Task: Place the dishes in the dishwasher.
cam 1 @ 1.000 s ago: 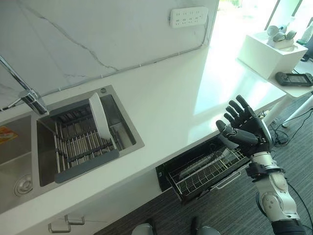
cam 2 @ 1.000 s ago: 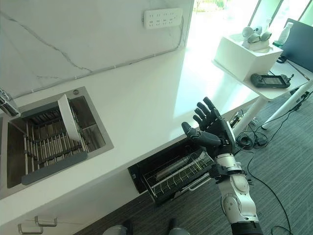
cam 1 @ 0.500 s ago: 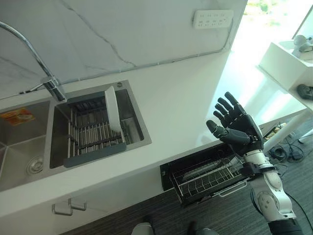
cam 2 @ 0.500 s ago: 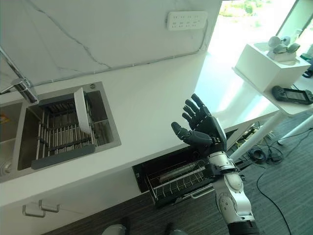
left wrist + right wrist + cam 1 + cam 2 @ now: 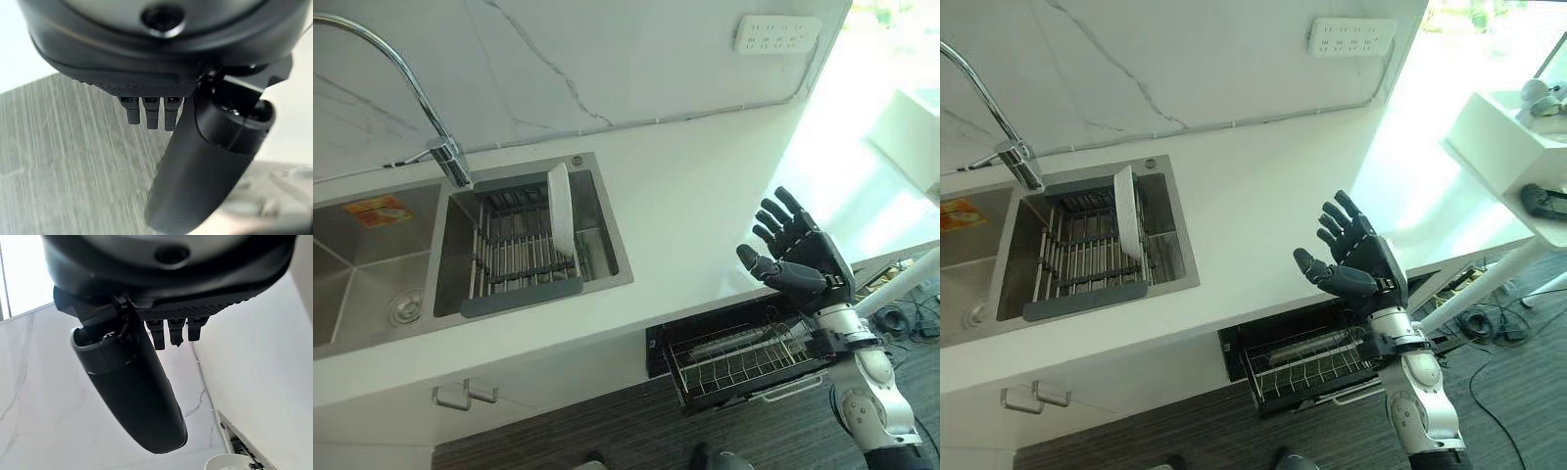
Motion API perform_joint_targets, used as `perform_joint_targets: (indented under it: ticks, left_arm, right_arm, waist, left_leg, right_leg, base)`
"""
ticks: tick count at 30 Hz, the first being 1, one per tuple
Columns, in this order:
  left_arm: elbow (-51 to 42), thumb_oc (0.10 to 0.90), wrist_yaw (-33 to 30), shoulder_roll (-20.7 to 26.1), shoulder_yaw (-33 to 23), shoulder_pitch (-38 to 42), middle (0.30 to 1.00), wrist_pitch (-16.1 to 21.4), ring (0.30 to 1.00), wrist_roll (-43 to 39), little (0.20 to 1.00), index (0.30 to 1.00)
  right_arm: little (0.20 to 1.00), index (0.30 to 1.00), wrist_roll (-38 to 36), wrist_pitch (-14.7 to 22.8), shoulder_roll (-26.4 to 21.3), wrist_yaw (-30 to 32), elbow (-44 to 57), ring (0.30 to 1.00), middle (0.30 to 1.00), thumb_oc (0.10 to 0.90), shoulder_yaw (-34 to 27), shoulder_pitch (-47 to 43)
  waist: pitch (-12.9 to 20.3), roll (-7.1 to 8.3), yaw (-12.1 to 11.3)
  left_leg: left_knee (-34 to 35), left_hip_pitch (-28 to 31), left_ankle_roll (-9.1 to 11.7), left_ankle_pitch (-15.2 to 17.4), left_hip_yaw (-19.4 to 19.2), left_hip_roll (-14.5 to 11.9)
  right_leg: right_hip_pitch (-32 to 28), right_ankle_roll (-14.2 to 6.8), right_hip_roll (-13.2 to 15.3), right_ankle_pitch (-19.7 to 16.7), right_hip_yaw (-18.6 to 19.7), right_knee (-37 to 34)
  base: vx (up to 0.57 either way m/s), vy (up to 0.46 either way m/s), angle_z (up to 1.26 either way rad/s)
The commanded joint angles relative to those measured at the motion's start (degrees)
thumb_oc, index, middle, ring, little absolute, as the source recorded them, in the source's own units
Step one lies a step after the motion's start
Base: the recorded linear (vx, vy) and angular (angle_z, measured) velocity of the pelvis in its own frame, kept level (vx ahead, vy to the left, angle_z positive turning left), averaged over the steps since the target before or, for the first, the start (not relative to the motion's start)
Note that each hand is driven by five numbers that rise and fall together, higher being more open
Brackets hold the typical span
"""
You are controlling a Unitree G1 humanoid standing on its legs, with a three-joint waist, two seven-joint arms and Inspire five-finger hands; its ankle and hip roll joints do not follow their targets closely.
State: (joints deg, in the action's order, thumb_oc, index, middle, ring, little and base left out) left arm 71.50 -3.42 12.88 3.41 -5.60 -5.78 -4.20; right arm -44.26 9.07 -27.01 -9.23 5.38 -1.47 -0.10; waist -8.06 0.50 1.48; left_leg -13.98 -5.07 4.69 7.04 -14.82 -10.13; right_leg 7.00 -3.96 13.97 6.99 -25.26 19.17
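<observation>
Your right hand (image 5: 800,259) has stayed raised, fingers spread, holding nothing, over the open dishwasher rack (image 5: 741,354) at the counter's front edge w/ both hand and camera shifting; plate (image 5: 559,208) waits upright in the sink rack (image 5: 519,257). Left hand (image 5: 195,137): fingers straight.

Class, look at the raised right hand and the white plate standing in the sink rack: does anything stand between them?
Nothing visible does. The right hand is raised open above the counter's front edge; bare counter lies between it and the plate upright in the sink rack.
</observation>
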Motion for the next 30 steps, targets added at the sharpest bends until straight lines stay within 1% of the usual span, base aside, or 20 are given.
perform_joint_targets:
  ticks: [1, 2, 5, 10, 13, 17, 20, 27, 28, 29, 30]
  left_arm:
    - [-1.8, 0.8, -0.8, 0.7, -0.2, 3.1, 0.9, 2.8, 0.9, -4.0, 0.9, 0.9]
    - [-2.2, 0.8, -0.9, 0.8, 0.2, 3.4, 0.9, 2.3, 0.9, -4.7, 0.9, 0.9]
    - [-1.9, 0.8, -1.0, 0.7, 0.8, 3.4, 0.9, 1.5, 0.9, -4.5, 0.9, 0.9]
    - [-1.0, 0.8, -1.4, 0.1, 1.4, 2.3, 0.9, 1.4, 0.9, -5.3, 0.9, 0.9]
    - [-1.2, 0.8, -1.7, -0.3, 1.5, 2.0, 0.9, 1.4, 0.9, -5.3, 0.9, 0.9]
    - [-1.7, 0.8, -1.5, -0.1, 2.0, 2.2, 0.9, 1.6, 0.9, -4.9, 0.9, 0.9]
    - [-2.2, 0.8, -1.2, 0.3, 2.9, 2.8, 0.9, 0.9, 0.9, -4.9, 0.9, 0.9]
    - [-1.1, 0.8, -1.3, 0.3, 4.0, 2.9, 0.9, 0.8, 0.9, -6.2, 0.9, 0.9]
    - [-0.7, 0.8, -1.3, 0.4, 4.1, 2.7, 0.9, 1.1, 0.9, -6.5, 0.9, 0.9]
    - [-0.5, 0.8, -1.2, 0.4, 4.0, 2.7, 0.9, 1.2, 0.9, -6.6, 0.9, 0.9]
    - [0.0, 0.8, -1.0, 0.5, 3.8, 2.5, 0.9, 1.5, 0.9, -6.4, 0.9, 0.9]
  right_arm:
    - [0.9, 0.9, -0.6, 6.5, -0.5, -0.3, 7.9, 0.9, 0.9, 0.8, -3.6, -5.7]
    - [0.9, 0.9, 0.0, 6.4, -0.2, 0.4, 8.1, 0.9, 0.9, 0.8, -3.1, -6.3]
    - [0.9, 0.9, 0.9, 6.6, 0.4, 2.1, 8.3, 0.9, 0.9, 0.8, -2.5, -6.9]
    - [0.9, 0.9, 0.9, 5.6, 0.5, 3.1, 8.8, 0.9, 0.9, 0.8, -2.0, -7.8]
    - [0.9, 0.9, 0.5, 5.7, 0.3, 3.1, 8.5, 0.9, 0.9, 0.8, -1.6, -8.9]
    - [0.9, 0.9, 0.7, 5.2, 0.3, 4.2, 8.4, 0.9, 0.9, 0.8, -0.3, -11.1]
    - [0.9, 0.9, -0.1, 3.3, 0.5, 5.1, 7.5, 0.9, 0.9, 0.8, 1.8, -13.3]
    - [0.9, 0.9, -2.5, 1.6, 2.1, 8.1, 1.6, 0.9, 0.9, 0.8, 4.8, -19.2]
    - [0.9, 0.9, -2.3, 1.3, 2.4, 8.8, 0.0, 0.9, 0.9, 0.8, 5.4, -20.9]
    - [0.9, 0.9, -2.2, 1.2, 2.4, 8.9, -0.3, 0.9, 0.9, 0.8, 5.5, -21.2]
    - [0.9, 0.9, -1.5, 0.9, 2.8, 10.2, -2.3, 0.9, 0.9, 0.8, 6.2, -23.3]
  waist:
    - [2.1, -0.73, 0.3]
    - [2.3, -0.77, -0.1]
    - [2.6, -0.44, -0.9]
    - [2.8, -0.01, -1.8]
    - [3.0, 0.12, -2.6]
    - [3.1, 0.14, -3.6]
    - [3.2, 0.1, -4.6]
    - [3.6, 0.31, -6.5]
    - [3.7, 0.41, -7.2]
    - [3.7, 0.42, -7.3]
    - [3.8, 0.46, -8.1]
  left_leg:
    - [-3.2, -1.6, 0.4, 3.5, 2.0, -1.8]
    - [-3.2, -1.6, 0.0, 3.8, 2.0, -1.5]
    - [-3.2, -1.7, -0.7, 4.3, 2.1, -0.7]
    - [-3.2, -1.9, -1.3, 4.6, 1.3, -0.5]
    - [-3.2, -2.1, -1.4, 4.6, 1.1, -0.4]
    - [-3.2, -2.2, -1.4, 4.6, 1.0, -0.4]
    - [-3.2, -2.3, -1.4, 4.5, 1.3, -0.3]
    - [-3.2, -2.7, -1.0, 3.9, 2.4, -0.2]
    - [-3.2, -2.9, -0.8, 3.7, 2.6, -0.3]
    - [-3.2, -3.0, -0.8, 3.7, 2.6, -0.3]
    - [-3.2, -3.3, -0.6, 3.5, 2.9, -0.4]
  right_leg:
    - [-3.8, -3.5, -1.0, 4.6, 4.6, -2.0]
    - [-4.0, -4.0, -0.2, 4.2, 4.1, -2.0]
    - [-4.0, -4.8, 0.8, 3.5, 3.6, -2.0]
    - [-4.0, -5.5, 2.0, 3.1, 2.7, -2.0]
    - [-4.1, -5.8, 2.4, 3.0, 2.3, -2.0]
    - [-4.4, -5.9, 2.8, 3.0, 1.6, -2.0]
    - [-4.7, -5.9, 2.9, 3.1, 1.2, -2.0]
    - [-5.5, -5.6, 2.9, 3.5, 0.4, -2.0]
    - [-5.8, -5.6, 3.0, 3.6, -0.1, -2.0]
    - [-5.8, -5.6, 3.0, 3.6, -0.1, -2.0]
    - [-6.1, -5.5, 3.1, 3.8, -0.8, -2.0]
  base:
    - [0.03, 0.126, 0.06]
    - [0.01, 0.088, 0.09]
    - [0.01, 0.052, 0.12]
    - [-0.01, 0.027, 0.09]
    - [0.0, 0.008, 0.01]
    - [0.0, 0.0, 0.0]
    - [0.0, 0.023, 0.04]
    - [0.02, 0.017, 0.08]
    - [0.02, 0.025, 0.15]
    - [0.02, 0.048, 0.17]
    - [0.01, 0.037, 0.11]
